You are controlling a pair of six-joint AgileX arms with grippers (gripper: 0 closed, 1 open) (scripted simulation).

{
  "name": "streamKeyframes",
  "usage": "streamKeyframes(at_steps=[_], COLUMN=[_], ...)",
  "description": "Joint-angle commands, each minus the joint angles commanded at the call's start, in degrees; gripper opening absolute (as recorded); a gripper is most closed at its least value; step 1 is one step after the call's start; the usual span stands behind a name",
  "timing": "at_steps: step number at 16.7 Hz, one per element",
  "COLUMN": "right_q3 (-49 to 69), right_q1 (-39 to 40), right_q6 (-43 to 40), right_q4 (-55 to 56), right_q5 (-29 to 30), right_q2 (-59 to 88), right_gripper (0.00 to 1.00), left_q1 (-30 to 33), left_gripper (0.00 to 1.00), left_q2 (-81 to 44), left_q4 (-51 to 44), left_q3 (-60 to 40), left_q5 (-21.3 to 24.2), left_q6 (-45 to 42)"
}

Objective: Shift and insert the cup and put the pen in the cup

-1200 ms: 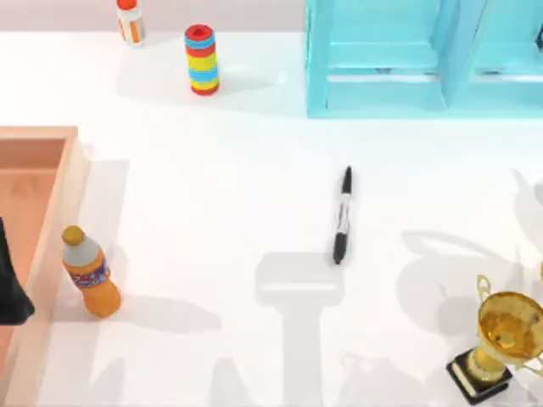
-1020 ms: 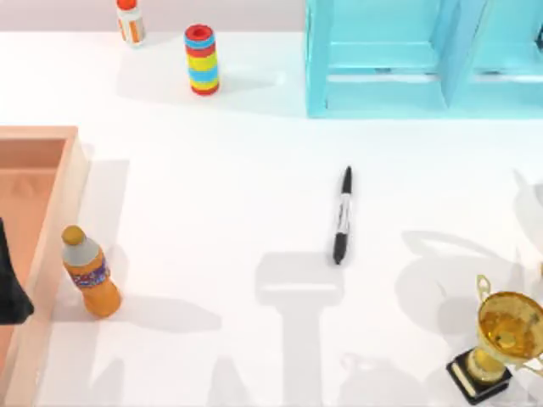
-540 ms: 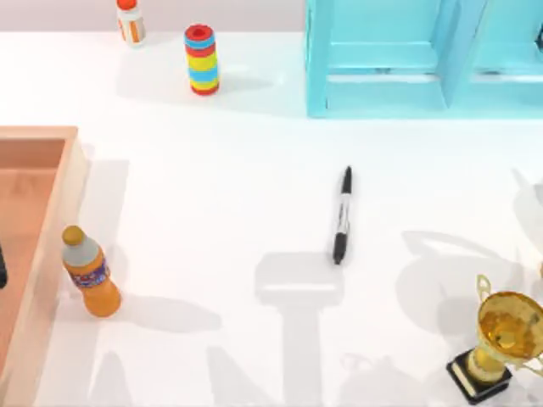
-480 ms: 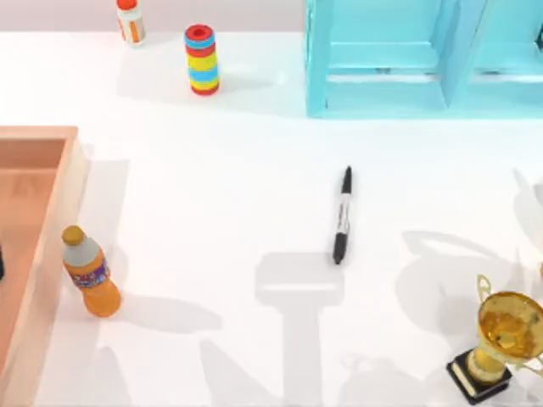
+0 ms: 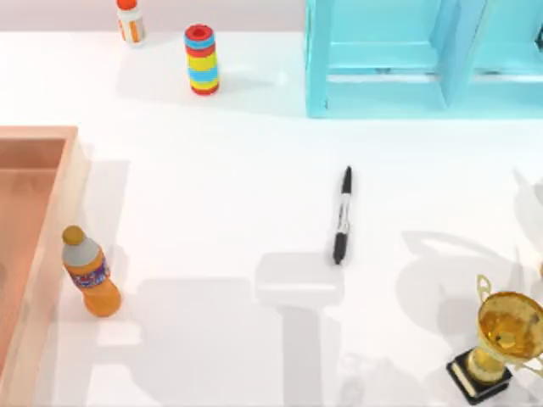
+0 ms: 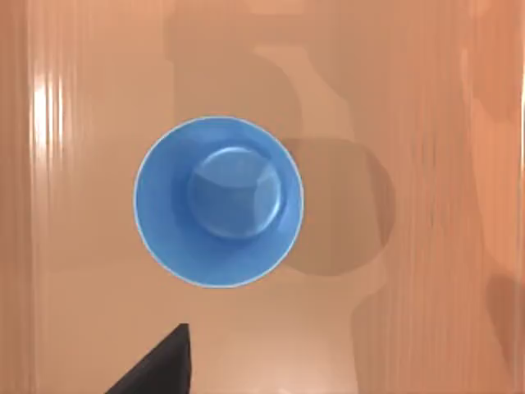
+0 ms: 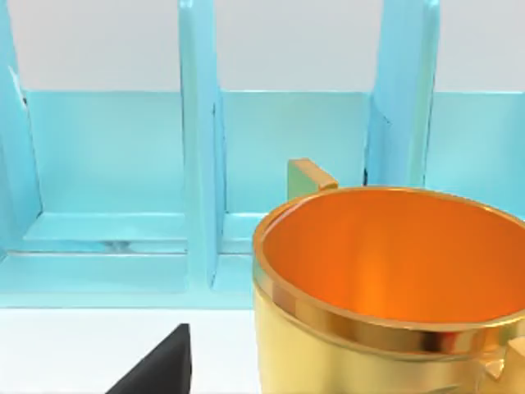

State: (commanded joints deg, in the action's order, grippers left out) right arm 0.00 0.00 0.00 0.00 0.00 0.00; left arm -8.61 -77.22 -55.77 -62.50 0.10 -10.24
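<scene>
The blue cup [image 6: 218, 201] stands upright on the wooden floor of the tray [image 6: 426, 246], seen straight down its mouth in the left wrist view. A dark part of my left gripper [image 6: 156, 369] hangs above the tray, beside the cup and apart from it. The black pen [image 5: 342, 214] with its pale middle lies flat near the table's centre, running front to back. A dark part of my right gripper [image 7: 156, 368] sits close in front of the gold trophy, at the table's right.
The wooden tray [image 5: 38, 133] fills the left edge, with an orange bottle [image 5: 90, 273] standing just outside it. A gold trophy [image 5: 501, 339] stands at the front right. A turquoise shelf unit [image 5: 382, 93] lines the back, with a coloured ring stack [image 5: 201, 59] and a small white bottle [image 5: 130, 21] to its left.
The dark part of my left arm over the tray slid off the top view's left edge. Shadows at the table's front shifted. The pen stayed put.
</scene>
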Motion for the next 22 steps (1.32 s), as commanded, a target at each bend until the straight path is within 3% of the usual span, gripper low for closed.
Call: streamKeyframes(at_steps=[5, 9, 15, 22], right_q3=[0.0, 0.0, 0.0, 0.0], right_q1=[0.0, 0.0, 0.0, 0.0], right_q6=[0.0, 0.0, 0.0, 0.0], right_q4=[0.0, 0.0, 0.0, 0.0], right_q5=[0.0, 0.0, 0.0, 0.0], right_q2=[0.0, 0.0, 0.0, 0.0], right_gripper=[1.00, 1.00, 1.00, 1.00], left_q1=[-2.2, -2.9, -2.7, -3.0], left_gripper=[1.00, 1.00, 1.00, 1.00], left_q2=[-18.0, -23.5, -23.5, -27.2], left_q4=[-12.9, -16.9, -15.9, -1.8], left_q3=[-15.7, -21.0, -20.0, -9.6], left_q5=[-0.1, -0.1, -0.1, -0.1], left_q6=[-2.4, -3.2, -3.1, -3.3])
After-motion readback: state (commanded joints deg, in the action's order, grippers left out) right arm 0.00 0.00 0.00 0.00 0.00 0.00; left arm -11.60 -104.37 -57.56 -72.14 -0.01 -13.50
